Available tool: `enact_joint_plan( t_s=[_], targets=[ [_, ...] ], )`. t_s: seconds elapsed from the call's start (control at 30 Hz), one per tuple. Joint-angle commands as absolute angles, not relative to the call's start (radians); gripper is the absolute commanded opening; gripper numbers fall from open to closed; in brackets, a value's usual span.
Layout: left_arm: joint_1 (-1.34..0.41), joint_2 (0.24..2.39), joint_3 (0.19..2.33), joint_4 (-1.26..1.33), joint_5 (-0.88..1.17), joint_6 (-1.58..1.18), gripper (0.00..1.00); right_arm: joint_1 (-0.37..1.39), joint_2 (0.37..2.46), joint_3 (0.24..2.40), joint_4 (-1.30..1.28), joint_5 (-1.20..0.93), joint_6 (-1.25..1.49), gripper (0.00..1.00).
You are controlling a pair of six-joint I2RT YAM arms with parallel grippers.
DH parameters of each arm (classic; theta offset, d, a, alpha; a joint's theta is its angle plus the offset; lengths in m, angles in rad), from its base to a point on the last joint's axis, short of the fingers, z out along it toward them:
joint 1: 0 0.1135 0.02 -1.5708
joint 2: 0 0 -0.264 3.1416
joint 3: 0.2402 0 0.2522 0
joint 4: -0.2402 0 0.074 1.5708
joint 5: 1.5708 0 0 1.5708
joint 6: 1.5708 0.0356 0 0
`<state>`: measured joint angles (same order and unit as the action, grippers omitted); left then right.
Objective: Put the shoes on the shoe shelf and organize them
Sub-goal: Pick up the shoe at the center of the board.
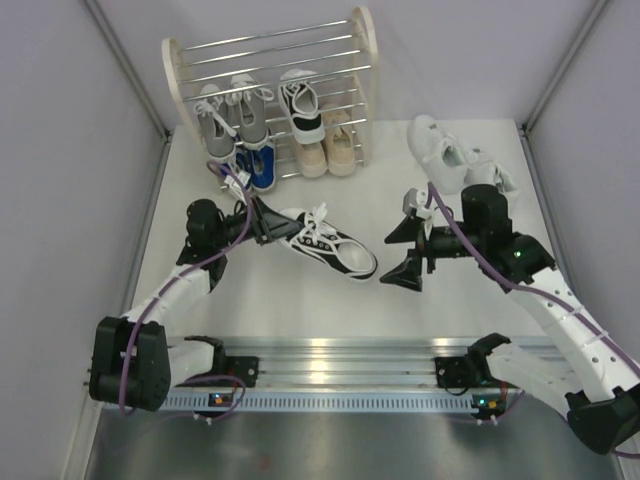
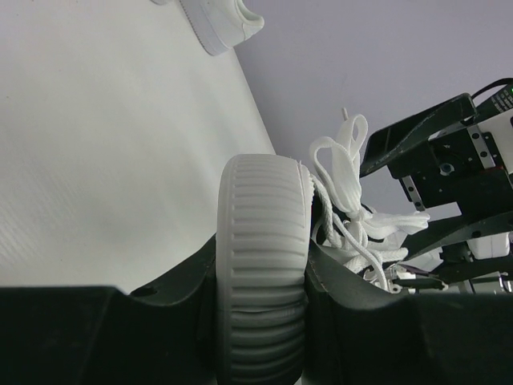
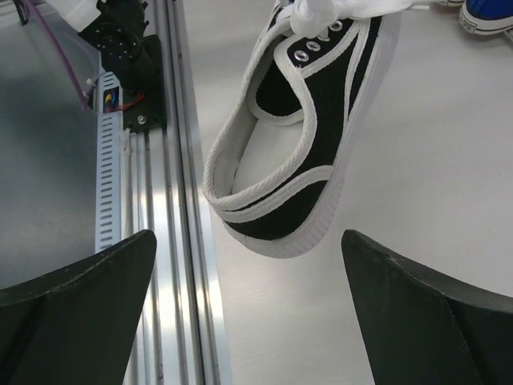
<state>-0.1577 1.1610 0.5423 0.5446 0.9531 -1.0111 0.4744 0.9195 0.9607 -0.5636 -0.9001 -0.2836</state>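
My left gripper (image 1: pixel 272 222) is shut on the white ribbed toe of a black-and-white sneaker (image 1: pixel 330 243) in the middle of the table. In the left wrist view the toe cap (image 2: pixel 260 241) sits clamped between both fingers, with its white laces behind it. My right gripper (image 1: pixel 410 250) is open and empty just off the shoe's heel. In the right wrist view that heel (image 3: pixel 288 160) lies ahead of the spread fingers (image 3: pixel 80 313). The shoe shelf (image 1: pixel 270 90) holds a grey pair (image 1: pixel 235 115), one black-and-white shoe (image 1: pixel 303 108), a beige pair (image 1: pixel 328 150) and a blue pair (image 1: pixel 255 168).
All-white sneakers (image 1: pixel 450 155) lie at the back right beside the right arm; one shows in the left wrist view (image 2: pixel 216 24). An aluminium rail (image 1: pixel 340 365) runs along the near edge. Grey walls close in both sides.
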Motion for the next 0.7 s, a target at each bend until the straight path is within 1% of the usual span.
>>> enact_joint_plan(
  t_s=[0.0, 0.2, 0.33, 0.43, 0.67],
  targets=[
    [-0.153, 1.134, 0.574, 0.603, 0.931, -1.08, 0.0, 0.463, 0.922, 0.985, -0.506, -0.865, -0.27, 1.0],
    [-0.153, 1.143, 0.594, 0.604, 0.925, -1.095, 0.0, 0.486, 0.954, 1.038, -0.508, -0.824, -0.253, 0.99],
    [-0.155, 1.146, 0.603, 0.603, 0.917, -1.103, 0.0, 0.517, 0.98, 1.045, -0.493, -0.815, -0.255, 0.93],
    [-0.155, 1.15, 0.606, 0.604, 0.919, -1.104, 0.0, 0.526, 1.009, 1.09, -0.472, -0.807, -0.186, 0.89],
    [-0.156, 1.149, 0.609, 0.604, 0.923, -1.091, 0.0, 0.566, 1.066, 1.177, -0.498, -0.785, -0.098, 0.85]
  ],
)
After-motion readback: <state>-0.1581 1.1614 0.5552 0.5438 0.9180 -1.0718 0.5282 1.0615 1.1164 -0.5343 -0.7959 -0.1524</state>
